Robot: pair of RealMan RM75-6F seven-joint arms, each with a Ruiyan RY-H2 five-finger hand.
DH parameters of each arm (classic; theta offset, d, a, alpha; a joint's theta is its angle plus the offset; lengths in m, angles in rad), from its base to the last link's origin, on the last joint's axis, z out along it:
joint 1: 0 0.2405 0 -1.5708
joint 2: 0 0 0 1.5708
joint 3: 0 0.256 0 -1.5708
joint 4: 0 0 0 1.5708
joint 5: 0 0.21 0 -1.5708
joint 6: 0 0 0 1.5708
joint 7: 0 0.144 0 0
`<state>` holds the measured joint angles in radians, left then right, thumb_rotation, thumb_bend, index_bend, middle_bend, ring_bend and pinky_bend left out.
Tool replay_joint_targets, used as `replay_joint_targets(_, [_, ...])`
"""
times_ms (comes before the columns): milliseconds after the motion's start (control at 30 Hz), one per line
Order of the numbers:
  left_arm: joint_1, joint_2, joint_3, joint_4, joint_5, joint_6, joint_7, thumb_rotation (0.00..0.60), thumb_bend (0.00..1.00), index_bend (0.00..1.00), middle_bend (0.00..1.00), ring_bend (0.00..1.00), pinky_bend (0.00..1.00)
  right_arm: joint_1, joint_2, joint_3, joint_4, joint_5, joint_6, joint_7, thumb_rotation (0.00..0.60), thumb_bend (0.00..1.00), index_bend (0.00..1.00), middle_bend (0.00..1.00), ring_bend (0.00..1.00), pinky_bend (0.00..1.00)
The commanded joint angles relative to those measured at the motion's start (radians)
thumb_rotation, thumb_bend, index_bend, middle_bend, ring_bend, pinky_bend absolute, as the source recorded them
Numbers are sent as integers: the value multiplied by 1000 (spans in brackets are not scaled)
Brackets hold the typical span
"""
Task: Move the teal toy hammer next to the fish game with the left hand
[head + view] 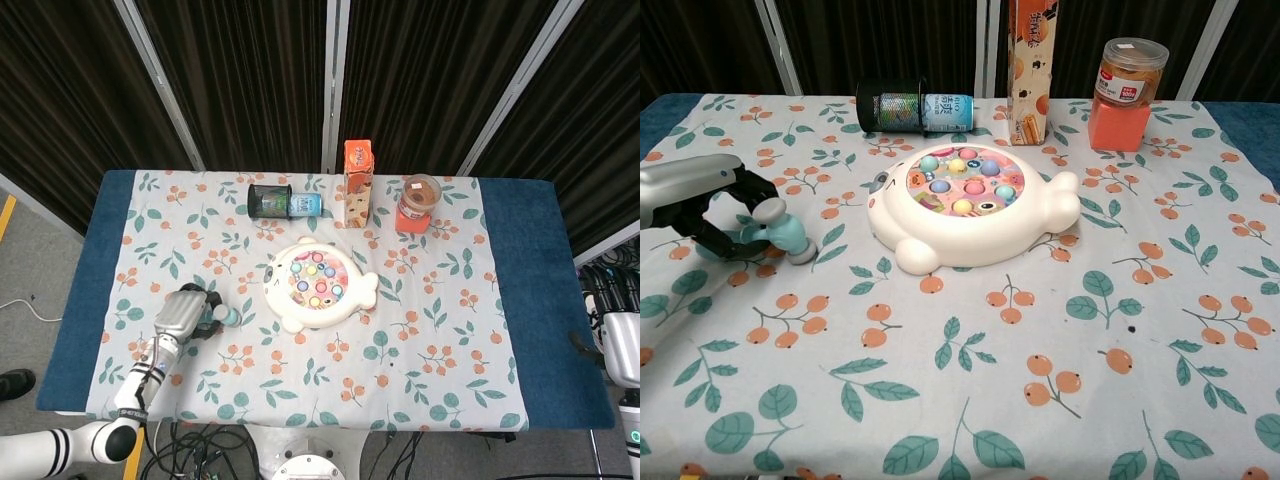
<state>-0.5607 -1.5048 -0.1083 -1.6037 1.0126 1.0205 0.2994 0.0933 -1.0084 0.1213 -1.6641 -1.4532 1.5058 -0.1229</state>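
Teal hammer (780,236) clamped in left hand (710,205) fingers, near fish game (970,205).

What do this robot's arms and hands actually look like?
The left hand has a smooth silver-grey back and black fingers; its forearm is white with dark bands. The right hand at the table's edge is likewise silver-white with dark fingers.
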Motion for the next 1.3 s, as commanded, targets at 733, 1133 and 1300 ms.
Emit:
replay_joint_targets(733, [-114,130,-75,99,280,-128,-305,600,579,632,615,460,551,-28,8,-14,-29,-19,41,-27,600,98,0,115,0,14])
replay_joint_targets(1133, [-342,90,-164,237,290,-340,-386,600,597,682,664,513,571,-48,3,-23,-44,-12,54,-43,600,98,0,115,0,14])
replay_joint_targets(1300, [-413,58,-180,286,233,-414,-374,600,597,682,664,513,573,-50,4,-23,-41,-12,53,-36,600,98,0,115,0,14])
